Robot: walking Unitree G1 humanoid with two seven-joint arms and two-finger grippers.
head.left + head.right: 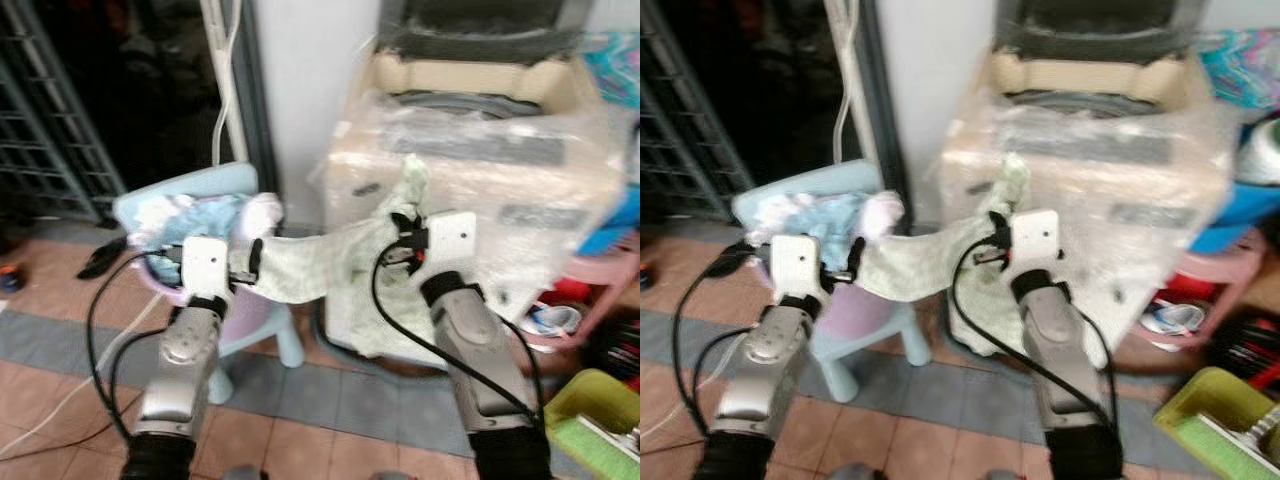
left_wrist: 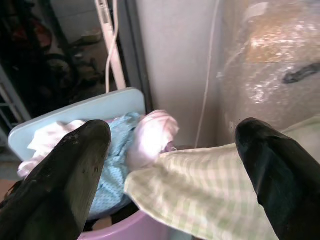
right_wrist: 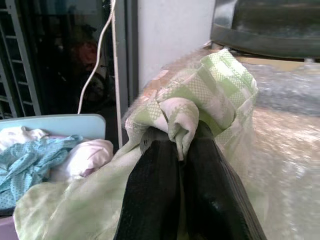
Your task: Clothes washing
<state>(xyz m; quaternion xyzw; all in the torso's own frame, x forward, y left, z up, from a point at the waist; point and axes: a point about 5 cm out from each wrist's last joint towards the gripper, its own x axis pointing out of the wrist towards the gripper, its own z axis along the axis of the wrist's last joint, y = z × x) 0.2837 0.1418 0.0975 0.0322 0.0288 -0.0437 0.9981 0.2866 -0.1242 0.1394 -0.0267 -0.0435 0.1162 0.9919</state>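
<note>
Eye views
Washer (image 1: pixel 500 150): it stands at the right, wrapped in clear plastic, with its lid up at the back.
Chair (image 1: pixel 235 182): a small light blue chair sits left of the washer, by the white wall.
Basket (image 1: pixel 240 310): a pale purple basket sits on the chair with clothes (image 1: pixel 200 215) heaped in it, blue, white and pink.
Green cloth (image 1: pixel 300 265): a light green checked cloth hangs like a bridge from the basket over to the front of the washer.
Right gripper (image 1: pixel 405 235): it is up against the washer front, and its fingers are pinched tight on a bunch of the green cloth.
Left gripper (image 1: pixel 250 262): it is by the basket, right at the near end of the green cloth.
Floor (image 1: pixel 330 440): brown and grey tiles. A yellow-green dustpan (image 1: pixel 590 410) sits at the far right.

Left wrist view
Fingers (image 2: pixel 65 175): the two black fingers are spread wide apart and grip nothing.
Green cloth: it lies between and just past the fingers, next to the clothes in the basket.
Washer: its plastic wrap shines behind.

Right wrist view
Fingers (image 3: pixel 150 195): they are squeezed together, with a fold of the green cloth sticking up between them.
Clothes: the blue and pink pile lies off to the side, in front of the chair back.
</note>
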